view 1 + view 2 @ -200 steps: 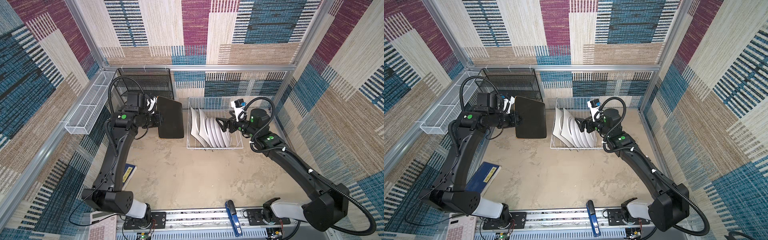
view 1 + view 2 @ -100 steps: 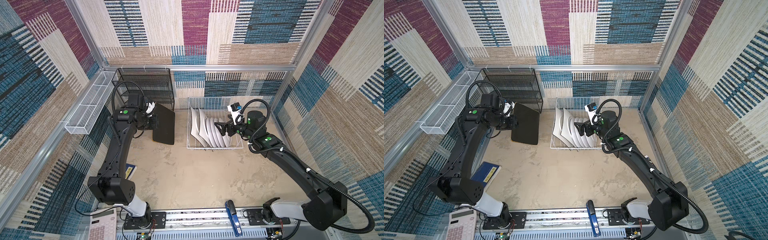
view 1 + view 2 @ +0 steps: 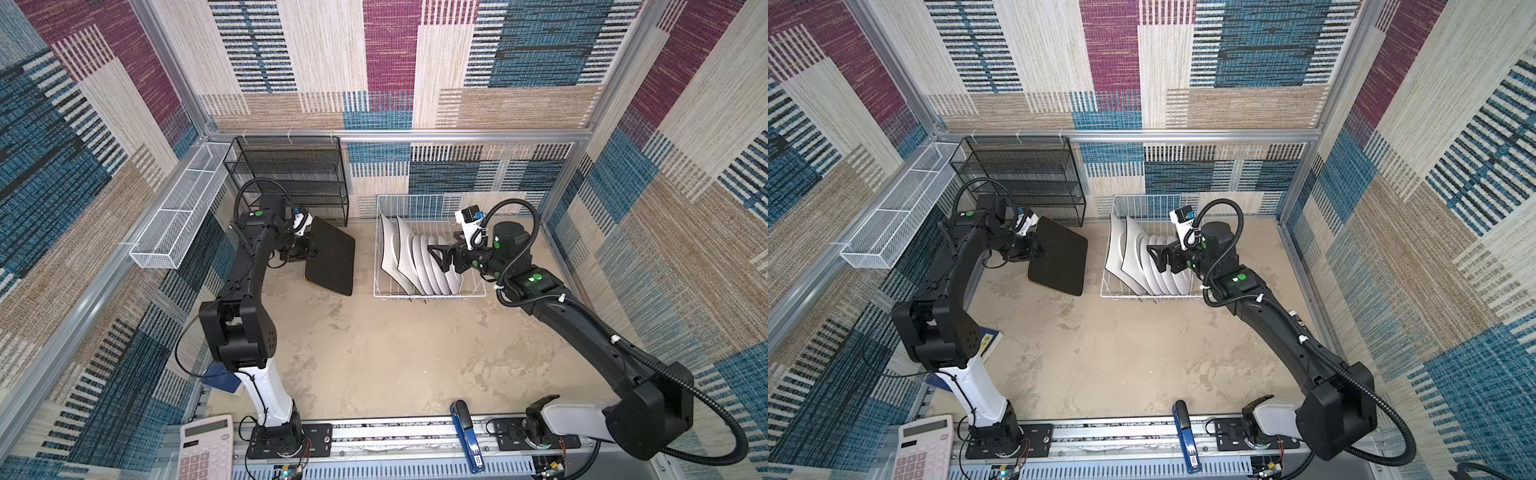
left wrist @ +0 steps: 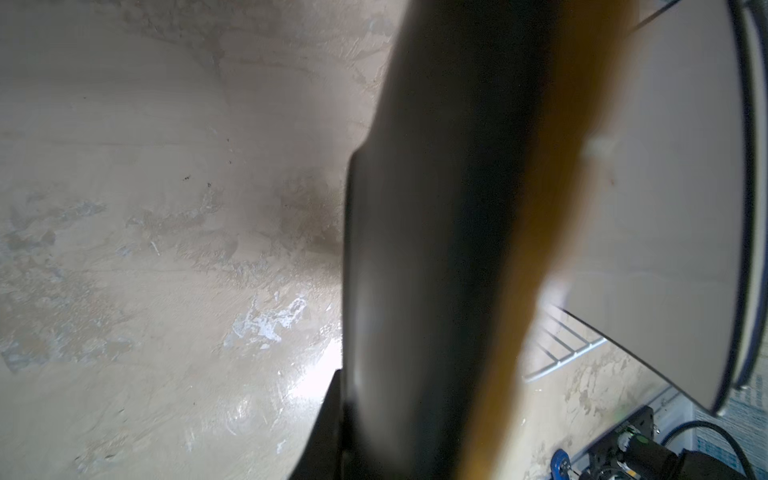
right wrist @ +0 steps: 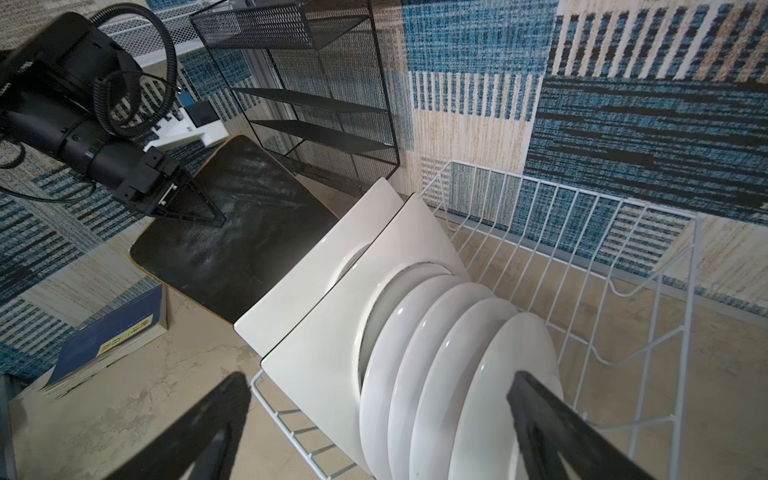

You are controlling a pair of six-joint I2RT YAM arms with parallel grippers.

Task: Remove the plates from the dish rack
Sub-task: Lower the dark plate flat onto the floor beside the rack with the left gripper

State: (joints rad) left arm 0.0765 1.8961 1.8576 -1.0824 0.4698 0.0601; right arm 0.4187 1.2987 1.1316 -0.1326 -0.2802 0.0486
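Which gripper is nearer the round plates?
Right. The right gripper hangs open over the round plates; the left gripper is shut on a black-backed square plate, left of the dish rack.

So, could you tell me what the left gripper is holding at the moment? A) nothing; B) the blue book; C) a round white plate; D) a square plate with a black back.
D: the left gripper is shut on the edge of the square plate, black back up, out of the rack and to its left in both top views.
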